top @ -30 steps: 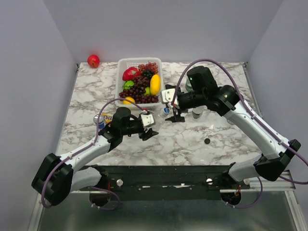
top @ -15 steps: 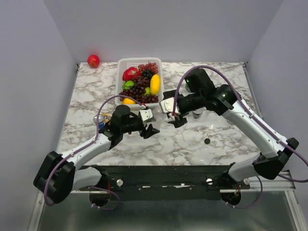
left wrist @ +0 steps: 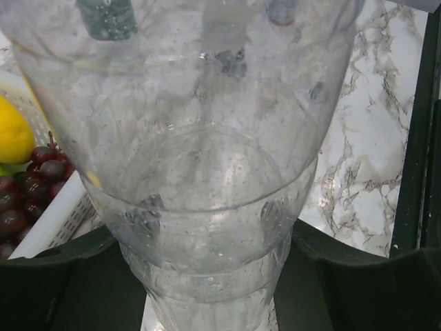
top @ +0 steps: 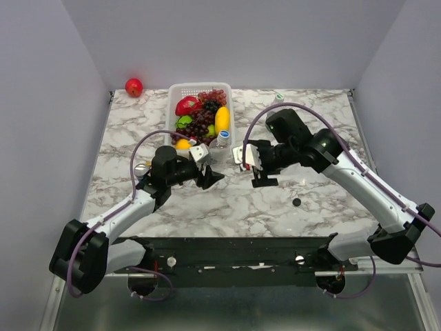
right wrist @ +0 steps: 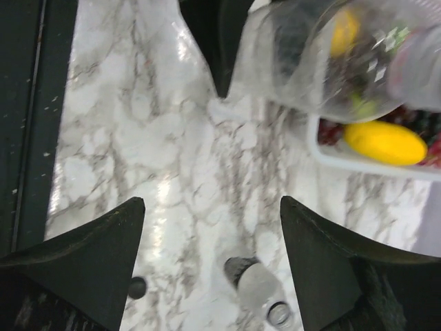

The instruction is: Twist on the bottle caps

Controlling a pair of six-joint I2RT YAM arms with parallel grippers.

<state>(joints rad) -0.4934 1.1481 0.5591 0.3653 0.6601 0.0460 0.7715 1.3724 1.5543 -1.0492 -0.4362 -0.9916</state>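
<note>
My left gripper [top: 209, 172] is shut on a clear plastic bottle [left wrist: 207, 172], which fills the left wrist view between the dark fingers [left wrist: 55, 289]. In the top view the bottle [top: 220, 146] stands up beside the basket with a bluish cap [top: 222, 138] at its top. To its right my right gripper [top: 260, 172] is open, with nothing between its fingers [right wrist: 89, 255]. Below it, in the right wrist view, stand a second clear bottle [right wrist: 258, 283] with an open neck and a small black cap [right wrist: 136, 287]. The black cap [top: 296, 202] lies on the marble. A white-green cap [top: 280, 96] sits at the back.
A white basket [top: 171, 103] of fruit stands at the back centre, with a yellow lemon [right wrist: 384, 142] at its edge. A red apple [top: 134, 87] lies at the back left. A drink can [top: 142, 168] stands beside the left arm. A black rail [top: 227, 249] runs along the near edge.
My left gripper has carried the bottle back towards the basket. My right gripper has drawn away from it to the right, and its jaws have narrowed slightly.
</note>
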